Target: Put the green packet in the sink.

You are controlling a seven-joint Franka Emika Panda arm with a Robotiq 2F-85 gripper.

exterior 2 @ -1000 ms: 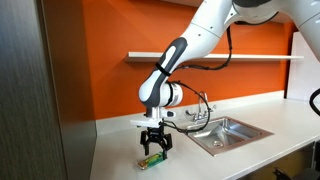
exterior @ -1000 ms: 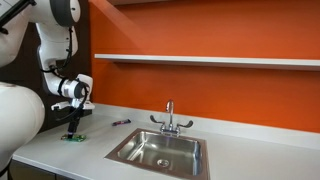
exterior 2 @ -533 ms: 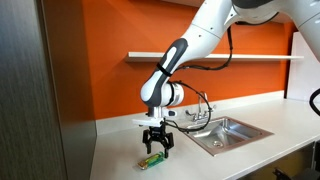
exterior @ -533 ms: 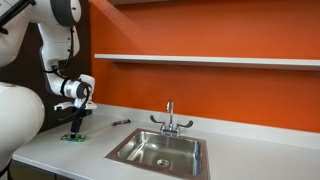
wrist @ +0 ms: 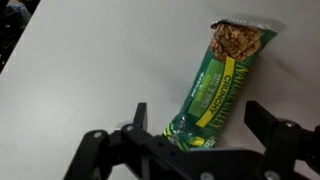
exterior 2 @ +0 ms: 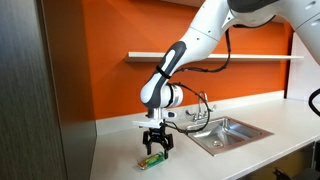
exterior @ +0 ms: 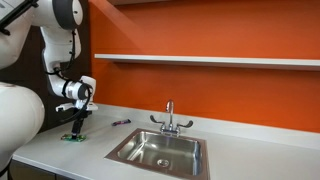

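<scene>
The green packet (wrist: 221,82) is a flat granola-bar wrapper lying on the white counter; it also shows in both exterior views (exterior 2: 152,160) (exterior: 73,137). My gripper (wrist: 197,117) is open just above it, one finger on each side of the packet's near end, not closed on it. In both exterior views the gripper (exterior 2: 154,146) (exterior: 75,130) points straight down over the packet. The stainless-steel sink (exterior: 125,152) with its chrome faucet (exterior: 170,118) is set in the counter well away from the packet; it also shows in an exterior view (exterior 2: 262,132).
A small purple object (exterior: 120,123) lies on the counter between the packet and the sink. An orange wall and a white shelf (exterior: 200,60) run behind. A dark cabinet side (exterior 2: 40,90) stands beside the counter end.
</scene>
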